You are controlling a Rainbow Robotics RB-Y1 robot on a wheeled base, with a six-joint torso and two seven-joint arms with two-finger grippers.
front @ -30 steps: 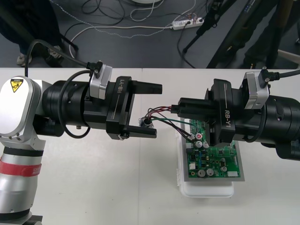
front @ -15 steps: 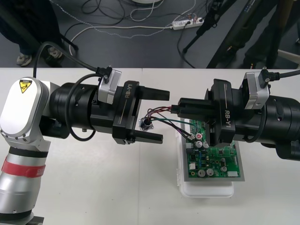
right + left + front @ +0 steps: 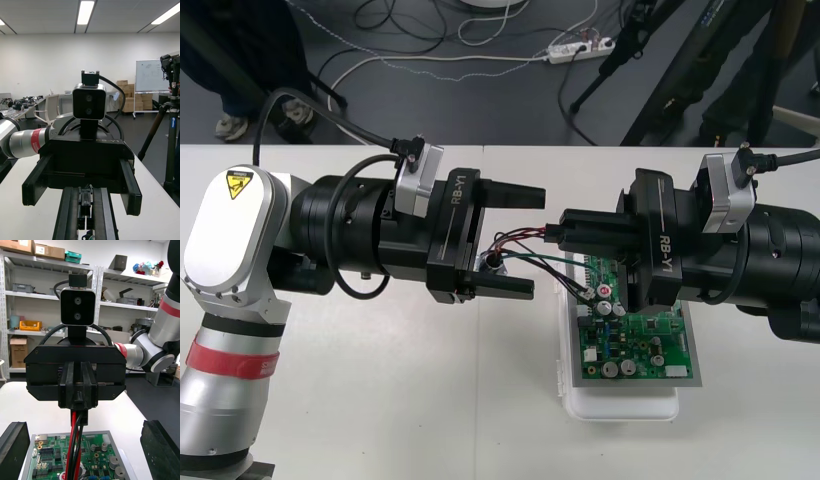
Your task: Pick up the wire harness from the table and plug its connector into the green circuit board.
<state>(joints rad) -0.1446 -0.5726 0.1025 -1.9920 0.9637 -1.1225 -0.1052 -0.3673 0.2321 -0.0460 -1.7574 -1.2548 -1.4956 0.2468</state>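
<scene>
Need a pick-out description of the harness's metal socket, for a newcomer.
Find the green circuit board on its white base, right of table centre. Thin red, black and green wires run from the right gripper over it toward the left gripper; the round metal socket ends them, between that gripper's open black fingers, the one silvery piece among thin wires.

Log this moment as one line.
left tool open, flanking harness socket | right tool shut on plug | plug not in green board

Matt black left gripper (image 3: 535,243) and right gripper (image 3: 555,232), glossy plastic-sheathed wire harness (image 3: 73,438), shiny green circuit board (image 3: 635,345), smooth white plastic base (image 3: 620,402), matt desk (image 3: 430,400), satin silver metal arm link (image 3: 220,415)
</scene>
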